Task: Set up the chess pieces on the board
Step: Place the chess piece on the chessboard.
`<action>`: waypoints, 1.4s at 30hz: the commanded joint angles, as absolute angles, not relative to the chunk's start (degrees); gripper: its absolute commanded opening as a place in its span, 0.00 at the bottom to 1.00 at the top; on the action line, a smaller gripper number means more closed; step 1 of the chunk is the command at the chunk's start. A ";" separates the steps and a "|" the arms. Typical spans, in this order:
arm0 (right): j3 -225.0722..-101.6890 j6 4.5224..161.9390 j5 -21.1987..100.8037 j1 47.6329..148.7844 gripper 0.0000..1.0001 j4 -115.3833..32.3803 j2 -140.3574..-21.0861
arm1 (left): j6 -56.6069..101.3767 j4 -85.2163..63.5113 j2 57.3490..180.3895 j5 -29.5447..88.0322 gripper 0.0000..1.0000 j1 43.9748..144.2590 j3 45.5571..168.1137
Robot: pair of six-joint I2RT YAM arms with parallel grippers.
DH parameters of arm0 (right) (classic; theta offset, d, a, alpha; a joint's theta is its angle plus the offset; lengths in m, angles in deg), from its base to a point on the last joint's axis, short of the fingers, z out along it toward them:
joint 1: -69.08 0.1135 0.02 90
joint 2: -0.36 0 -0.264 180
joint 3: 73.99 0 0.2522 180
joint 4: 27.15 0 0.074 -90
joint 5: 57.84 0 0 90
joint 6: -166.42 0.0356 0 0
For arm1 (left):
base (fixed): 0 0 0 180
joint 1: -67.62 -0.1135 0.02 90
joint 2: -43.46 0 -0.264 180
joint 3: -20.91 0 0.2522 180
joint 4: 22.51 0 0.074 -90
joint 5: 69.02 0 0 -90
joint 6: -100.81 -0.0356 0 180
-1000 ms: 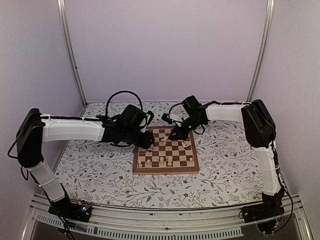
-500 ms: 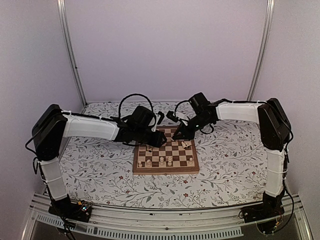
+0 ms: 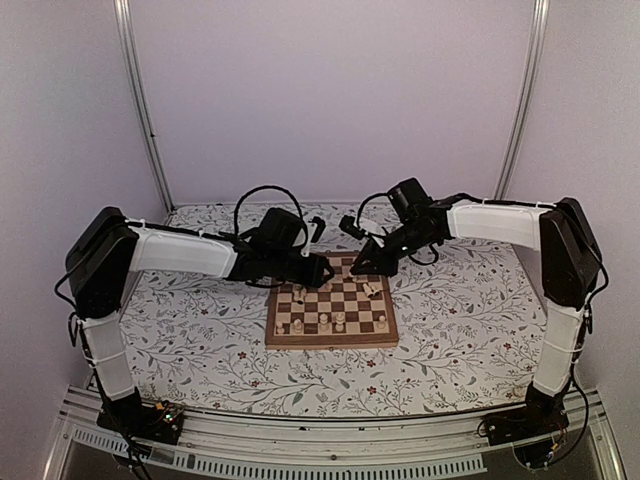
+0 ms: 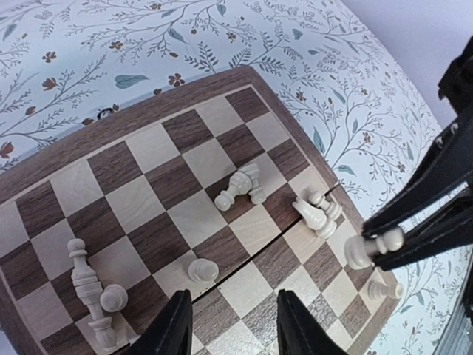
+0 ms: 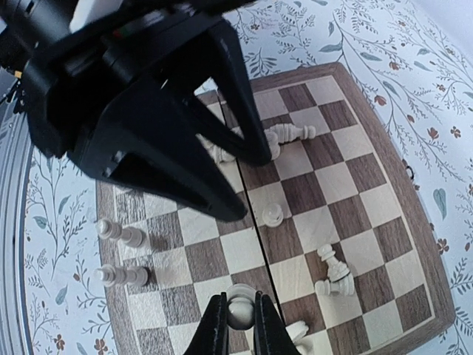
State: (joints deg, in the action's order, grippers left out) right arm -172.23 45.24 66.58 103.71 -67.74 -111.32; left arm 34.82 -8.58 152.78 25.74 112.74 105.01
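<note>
Right gripper (image 5: 238,302) grasps a pale pawn (image 5: 239,314) over the board (image 3: 330,343), near one o'clock; left gripper (image 4: 233,296), jaws released, hovers near its eleven o'clock corner.

Even, diffuse, moderately bright light; no glare.
Below the black left gripper (image 4: 233,307), the square brown-and-cream wooden chessboard (image 4: 148,185) is sharp; pale beige wooden chess pieces (image 4: 238,188) cast faint, short shadows. Its fingers (image 4: 174,329) look slightly soft.
</note>
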 commanded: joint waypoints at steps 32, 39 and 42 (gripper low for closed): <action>-153.20 41.08 54.98 105.81 0.02 -65.40 -101.45 | 30.84 -0.90 140.62 23.13 0.42 110.86 103.09; -152.75 40.67 55.96 105.11 0.03 -65.99 -102.38 | 31.13 -1.21 140.98 23.70 0.42 110.93 102.91; -152.85 40.47 56.56 105.12 0.03 -66.41 -102.89 | 31.02 -1.25 141.13 23.71 0.43 110.95 102.80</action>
